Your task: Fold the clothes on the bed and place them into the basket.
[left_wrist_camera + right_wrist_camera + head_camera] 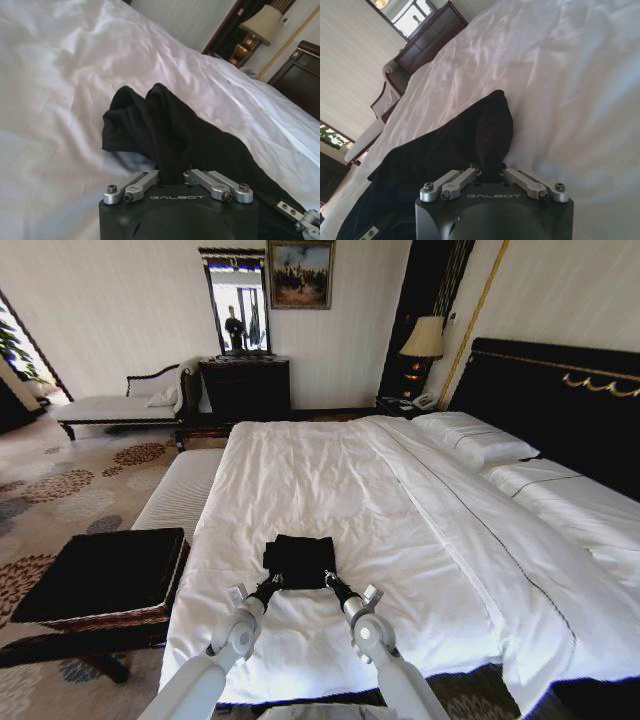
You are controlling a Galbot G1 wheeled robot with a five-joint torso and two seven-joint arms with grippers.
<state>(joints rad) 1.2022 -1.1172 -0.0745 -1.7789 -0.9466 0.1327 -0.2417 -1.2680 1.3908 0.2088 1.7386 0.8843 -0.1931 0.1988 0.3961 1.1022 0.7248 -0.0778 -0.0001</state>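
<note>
One black T-shirt [299, 561] lies as a folded, bunched-up bundle on the white bed [330, 480], low in the centre of the head view, near the bed's foot edge. Two grippers work on it: the left gripper [272, 584] meets the bundle's lower left corner and the right gripper [331, 582] meets its lower right corner, the two arms rising side by side from the bottom of the frame. In the left wrist view the left gripper [172, 176] has its jaws clamped on a ridge of the black cloth [165, 125], which stands up in two peaks just ahead of it. In the right wrist view the right gripper [490, 174] likewise has its jaws pinched together on a raised fold of the cloth [470, 140]. One brown wicker basket [105, 578] with a black top stands on the floor at the lower left of the head view, just beside the bed. Two white pillows [475, 438] lie at the upper right against the black headboard [560, 400], and one lamp [424, 340] stands beyond them
</note>
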